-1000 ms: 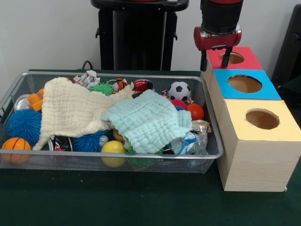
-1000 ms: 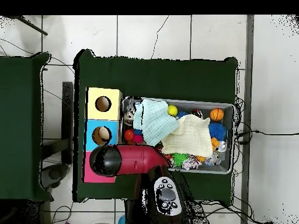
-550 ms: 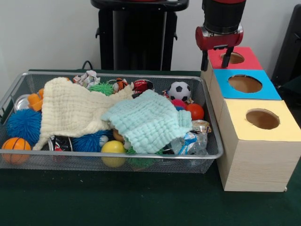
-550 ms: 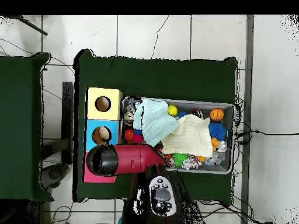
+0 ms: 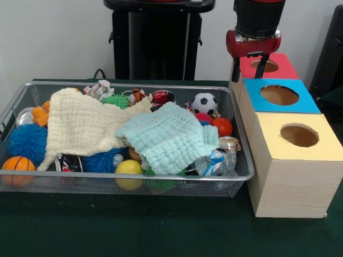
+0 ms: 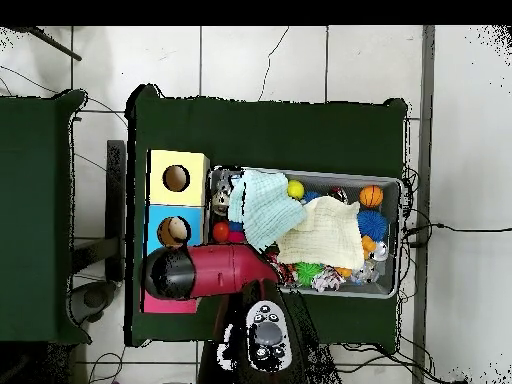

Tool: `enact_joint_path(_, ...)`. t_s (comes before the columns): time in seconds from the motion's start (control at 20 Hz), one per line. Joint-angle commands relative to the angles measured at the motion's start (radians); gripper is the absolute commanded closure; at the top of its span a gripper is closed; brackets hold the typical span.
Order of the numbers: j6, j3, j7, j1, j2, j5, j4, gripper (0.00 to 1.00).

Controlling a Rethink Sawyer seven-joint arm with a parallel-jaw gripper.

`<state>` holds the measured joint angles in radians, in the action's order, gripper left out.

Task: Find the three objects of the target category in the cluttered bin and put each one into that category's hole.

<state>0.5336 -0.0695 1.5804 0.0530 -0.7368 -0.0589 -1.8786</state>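
red claw [image 5: 248,68] spread, empty, over red box [image 5: 278,66].

Plain white wall [image 5: 53,37] behind. Dark green table [image 5: 134,230]. White tiled floor [image 6: 300,60], cables [image 6: 440,230] across it. Second green table [image 6: 35,200] at left overhead.

two cloths [image 5: 134,131] lie over toys in the bin [image 5: 21,96], boxes [image 5: 292,155] beside it.
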Motion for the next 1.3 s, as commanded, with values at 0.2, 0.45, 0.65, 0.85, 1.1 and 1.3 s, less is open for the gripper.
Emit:
enact_joint_path(0.2, -0.079, -0.02, 0.132, 0.004, 0.034, -0.008, 0.136, 0.0)
enact_joint_path(0.45, -0.047, -0.023, 0.104, 0.018, 0.028, -0.017, 0.148, 0.0)
enact_joint_path(0.65, -0.023, -0.023, 0.088, 0.027, 0.02, -0.021, 0.155, 0.0)
enact_joint_path(0.85, -0.007, -0.024, 0.077, 0.033, 0.021, -0.024, 0.167, 0.0)
enact_joint_path(1.1, -0.009, -0.026, 0.075, 0.036, 0.019, -0.025, 0.16, 0.0)
enact_joint_path(1.3, -0.005, -0.028, 0.069, 0.037, 0.026, -0.028, 0.17, 0.0)
